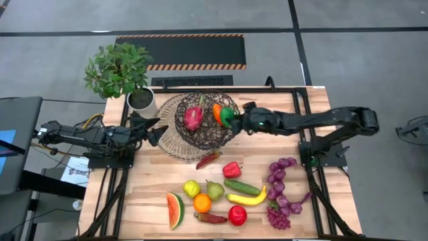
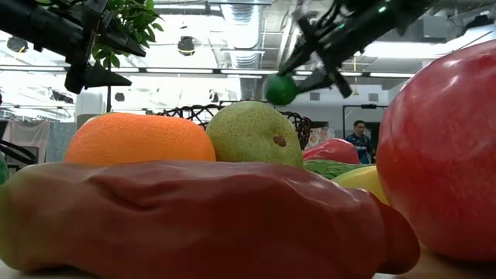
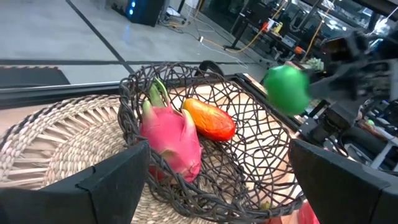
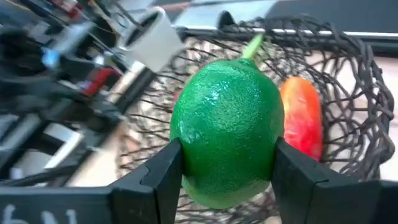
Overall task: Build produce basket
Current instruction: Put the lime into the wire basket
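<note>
The right gripper (image 4: 227,165) is clenched on a green lime (image 4: 227,130), its two fingers pressing opposite sides so the round fruit cannot roll out. It holds the lime above the basket's (image 1: 231,130) right rim, near the tabletop's far edge, apparently so the fruit can drop inside rather than on the wire.

The basket sits on a pale woven mat (image 1: 175,144) and already holds a pink dragon fruit (image 1: 193,117) and an orange-red pepper (image 3: 209,119), lying side by side.

The left gripper (image 1: 159,130) waits just beside the basket's left rim with its fingers spread and nothing between them, out of the way of the drop.

The rest of the produce lies toward the near edge: watermelon slice (image 1: 175,210), orange (image 1: 202,202), pear (image 1: 215,190), banana (image 1: 247,199), red apple (image 1: 237,215), cucumber (image 1: 241,187) and purple grapes (image 1: 279,192).
</note>
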